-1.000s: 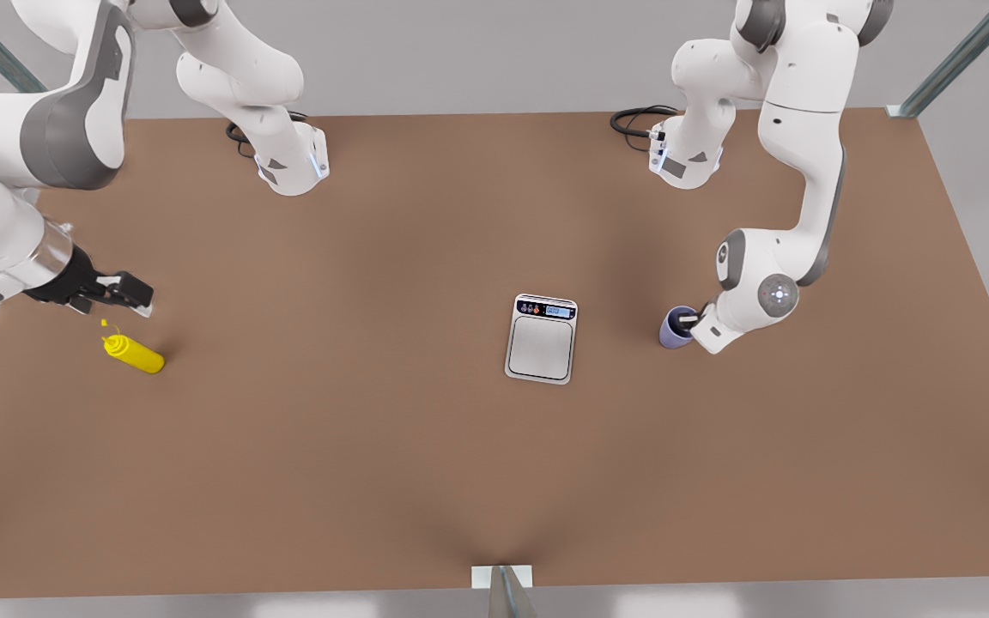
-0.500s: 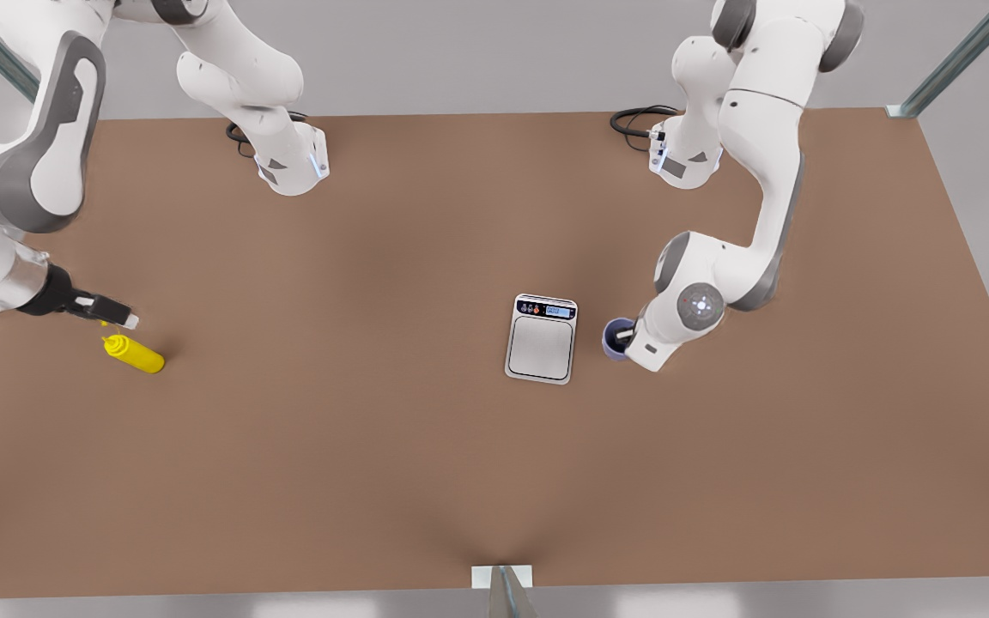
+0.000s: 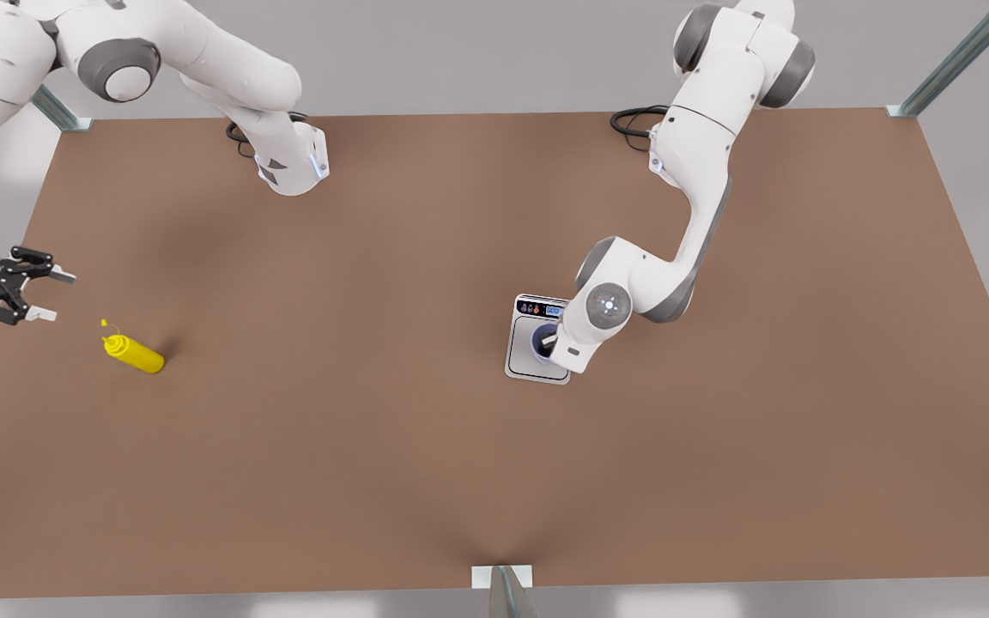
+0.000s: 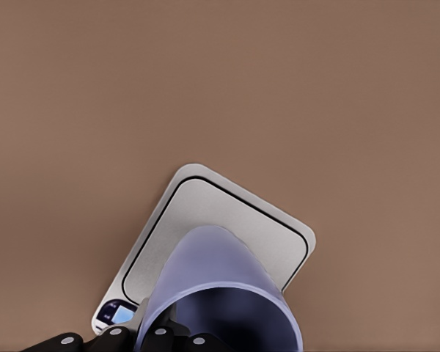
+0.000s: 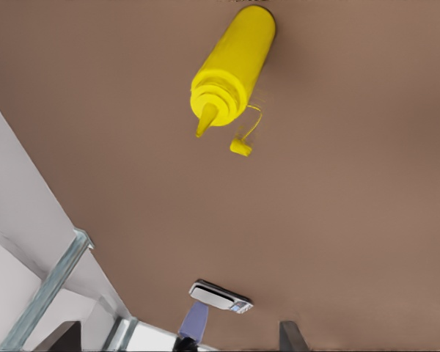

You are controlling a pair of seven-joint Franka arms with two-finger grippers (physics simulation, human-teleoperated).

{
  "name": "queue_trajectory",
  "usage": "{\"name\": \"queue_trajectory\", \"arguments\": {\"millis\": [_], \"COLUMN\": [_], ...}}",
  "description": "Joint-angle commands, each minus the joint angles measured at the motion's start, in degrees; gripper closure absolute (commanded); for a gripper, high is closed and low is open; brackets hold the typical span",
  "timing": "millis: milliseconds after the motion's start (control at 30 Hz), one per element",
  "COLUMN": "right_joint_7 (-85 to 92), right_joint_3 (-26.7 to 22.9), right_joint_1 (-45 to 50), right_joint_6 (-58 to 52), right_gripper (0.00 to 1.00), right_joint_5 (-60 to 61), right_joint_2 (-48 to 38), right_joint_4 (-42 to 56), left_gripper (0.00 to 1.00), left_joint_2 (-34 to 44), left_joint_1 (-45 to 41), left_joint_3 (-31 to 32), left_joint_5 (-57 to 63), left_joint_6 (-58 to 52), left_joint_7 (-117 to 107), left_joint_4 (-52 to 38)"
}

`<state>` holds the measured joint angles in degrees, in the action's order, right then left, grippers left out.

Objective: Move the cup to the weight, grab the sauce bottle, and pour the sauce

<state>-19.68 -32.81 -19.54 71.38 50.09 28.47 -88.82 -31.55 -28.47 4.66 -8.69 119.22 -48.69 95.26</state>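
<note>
In the front view the left gripper [image 3: 551, 341] is mostly hidden under its own white wrist, above the weight [image 3: 522, 354]; only a dark finger shows, reaching into the mouth of the cup [image 3: 539, 340]. The wrist covers only the right edge of the scale's plate and part of its display strip. The left wrist view shows more: the lavender cup [image 4: 224, 293] is clamped at its rim by the dark fingers [image 4: 158, 339], which are cut off at the picture's edge, and it hangs over the silver plate of the weight [image 4: 205, 213]. Whether the cup's base touches the plate cannot be told from either view.

The right gripper [image 3: 38, 296] sits at the front view's far left, its arm cut off by the frame, jaws spread wide and empty. The sauce bottle [image 3: 134, 353] lies on its side on the table [image 3: 374, 472], near this claw but apart from it, nozzle toward it. The right wrist view shows the sauce bottle [image 5: 233, 67] beyond the two fingertips [image 5: 293, 336], with a small tethered cap lying just beside the nozzle, and, far off, the weight [image 5: 220, 296] with the cup [image 5: 196, 320] above it.
</note>
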Motion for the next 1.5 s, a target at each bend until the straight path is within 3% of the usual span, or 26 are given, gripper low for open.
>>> {"name": "queue_trajectory", "arguments": {"millis": [0, 133, 267, 367, 667, 800, 867, 967, 1000, 1233, 1467], "right_joint_7": [-0.01, -0.54, -0.54, -1.06, -2.38, -3.08, -4.14, -5.72, -6.69, -6.78, -6.78], "right_joint_3": [1.77, 9.16, 13.47, 14.35, 14.17, 14.26, 14.35, 16.11, 16.11, 16.63, 18.66], "right_joint_1": [-1.98, -15.61, -19.22, -19.57, -21.24, -21.94, -22.03, -22.74, -22.74, -22.65, -22.56], "right_joint_6": [-1.15, -13.64, -13.03, -11.97, -12.41, -6.79, -6.52, -6.87, -6.87, -4.94, -5.2], "right_gripper": [0.0, 0.01, 0.02, 0.02, 0.01, 0.0, 0.0, 0.01, 0.02, 0.01, 0.0], "right_joint_5": [0.01, 0.1, 3.08, 3.26, 2.38, 2.82, 3.08, 3.7, 4.23, 6.42, 6.51], "right_joint_2": [1.58, 14.86, 24.61, 28.31, 30.95, 31.65, 33.23, 35.78, 35.87, 37.71, 37.8], "right_joint_4": [1.98, 22.11, 27.47, 27.03, 24.04, 24.31, 24.48, 27.03, 27.12, 27.82, 26.07], "left_gripper": [0.74, 0.46, 0.32, 0.0, 0.0, 0.0, 0.0, 0.0, 0.0, 0.0, 0.0], "left_joint_2": [-0.27, -0.62, -0.62, -0.62, 2.72, 9.66, 8.69, 10.8, 10.98, 10.63, 10.89], "left_joint_1": [0.0, 0.09, 0.17, 0.61, 0.79, 2.46, 2.81, 3.51, 3.51, 3.51, 2.72], "left_joint_3": [0.0, 0.0, 0.0, 0.0, 0.26, -0.7, -6.41, -22.76, -23.29, -23.29, -19.51], "left_joint_5": [-4.49, -4.49, -4.49, -4.49, -4.49, -3.79, 1.92, 3.5, 7.89, 7.9, 7.2], "left_joint_6": [0.14, 0.67, 0.67, 0.49, -3.73, -16.2, -31.23, -43.01, -44.95, -45.74, -49.61], "left_joint_7": [0.26, 0.88, 0.88, 0.97, 0.09, 0.97, 7.1, 47.79, 57.21, 57.48, 57.74], "left_joint_4": [0.01, 0.01, 0.01, 0.01, 0.1, -0.6, -10.79, -14.31, -15.01, -15.37, -15.54]}}
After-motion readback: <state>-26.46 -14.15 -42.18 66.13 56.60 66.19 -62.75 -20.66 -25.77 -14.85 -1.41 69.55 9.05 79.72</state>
